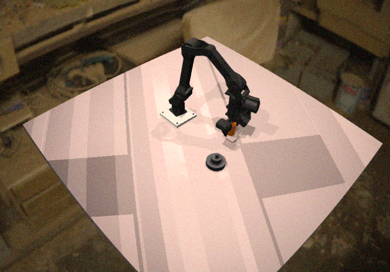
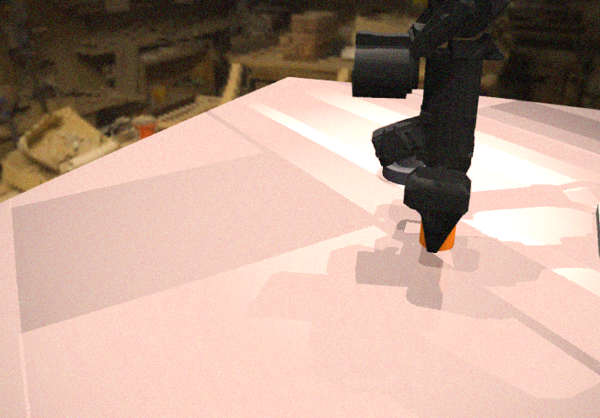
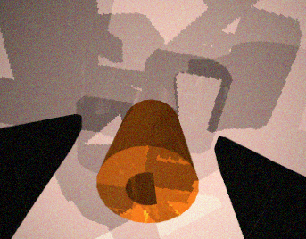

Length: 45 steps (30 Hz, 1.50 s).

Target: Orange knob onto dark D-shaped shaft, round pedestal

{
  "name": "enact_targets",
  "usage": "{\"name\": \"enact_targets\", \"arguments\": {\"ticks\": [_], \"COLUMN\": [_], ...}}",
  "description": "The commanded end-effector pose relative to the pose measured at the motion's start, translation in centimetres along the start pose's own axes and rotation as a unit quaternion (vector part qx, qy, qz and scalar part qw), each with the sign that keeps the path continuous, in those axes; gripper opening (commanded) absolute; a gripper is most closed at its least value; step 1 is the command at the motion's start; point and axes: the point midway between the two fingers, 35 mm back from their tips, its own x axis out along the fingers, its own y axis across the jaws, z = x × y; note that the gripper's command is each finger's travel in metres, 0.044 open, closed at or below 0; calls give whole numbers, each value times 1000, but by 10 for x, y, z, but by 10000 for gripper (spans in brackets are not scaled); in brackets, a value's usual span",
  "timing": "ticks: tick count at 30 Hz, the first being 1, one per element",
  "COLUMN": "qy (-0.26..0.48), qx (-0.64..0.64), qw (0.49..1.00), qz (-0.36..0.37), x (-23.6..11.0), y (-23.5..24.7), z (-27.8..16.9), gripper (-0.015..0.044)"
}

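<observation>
The orange knob point(image 1: 232, 129) point(image 2: 450, 239) point(image 3: 169, 167) stands upright on the table, its D-shaped hole point(image 3: 141, 188) facing up toward the wrist camera. My gripper point(image 1: 231, 130) point(image 2: 436, 239) point(image 3: 150, 132) is open and lowered around the knob, one dark finger on each side, with gaps to both in the wrist view. The dark round pedestal point(image 1: 215, 164) point(image 2: 398, 174) with its short shaft point(image 1: 215, 157) stands apart from the knob, nearer the table's front in the top view; in the exterior view the arm mostly hides it.
The arm's white base plate point(image 1: 178, 118) sits behind and left of the knob. The pink and grey table top point(image 1: 189, 215) ends in edges on all sides, with workshop clutter beyond.
</observation>
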Motion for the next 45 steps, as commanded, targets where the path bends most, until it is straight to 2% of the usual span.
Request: {"name": "enact_targets", "arguments": {"ticks": [1, 10, 16, 21, 45], "qy": [3, 3, 3, -18, 2], "qx": [3, 3, 3, -1, 3], "qw": [1000, 1000, 1000, 1000, 1000], "qz": [-2, -2, -2, 11, -3], "x": [5, 5, 5, -9, -132], "y": [-1, -1, -1, -3, -10], "z": [-2, -2, -2, 7, -1], "gripper": [414, 177, 138, 6, 0]}}
